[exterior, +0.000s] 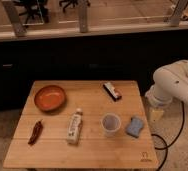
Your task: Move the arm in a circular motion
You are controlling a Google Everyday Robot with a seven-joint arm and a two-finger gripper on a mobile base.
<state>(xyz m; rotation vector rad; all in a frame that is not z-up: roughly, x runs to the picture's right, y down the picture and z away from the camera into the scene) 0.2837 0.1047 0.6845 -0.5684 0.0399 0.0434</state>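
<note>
The cream-white arm (176,84) reaches in from the right edge of the camera view. Its thick rounded segments bend down beside the right edge of the wooden table (57,152). The gripper (156,114) is the slim pale tip hanging just off the table's right edge, right of the blue sponge (134,127). It holds nothing that I can see.
On the table lie an orange bowl (50,97), a dark red chili pepper (35,131), a white bottle on its side (75,127), a clear plastic cup (110,124) and a dark snack bar (112,91). A black cable (163,145) hangs below the arm. A dark counter and railing run behind.
</note>
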